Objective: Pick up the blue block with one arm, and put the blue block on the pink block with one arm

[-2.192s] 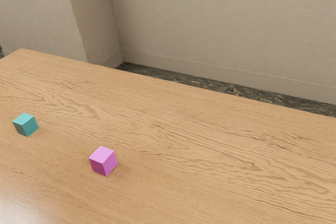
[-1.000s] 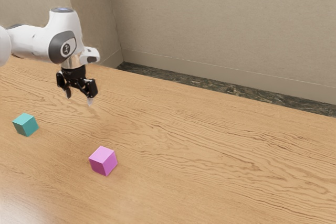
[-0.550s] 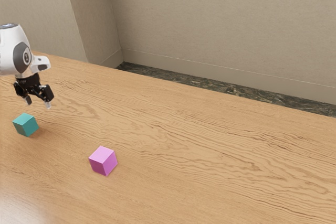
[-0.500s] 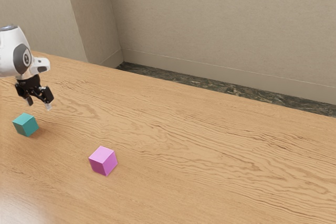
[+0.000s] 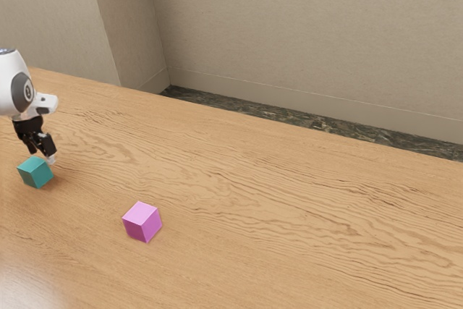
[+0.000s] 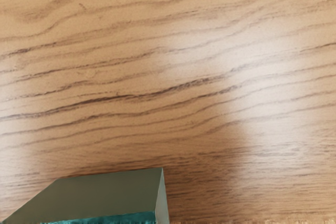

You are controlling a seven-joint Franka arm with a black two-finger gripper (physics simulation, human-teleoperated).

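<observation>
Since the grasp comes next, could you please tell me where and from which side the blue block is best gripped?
Grip the blue block across two opposite upright side faces, coming straight down from above, where the gripper hangs. It is a cube lying flat on the table, well apart from the pink block, so probably nothing crowds either side.

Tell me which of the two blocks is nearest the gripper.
The blue block, just below the gripper at the exterior view's left; the pink block lies well apart, toward that view's right.
</observation>
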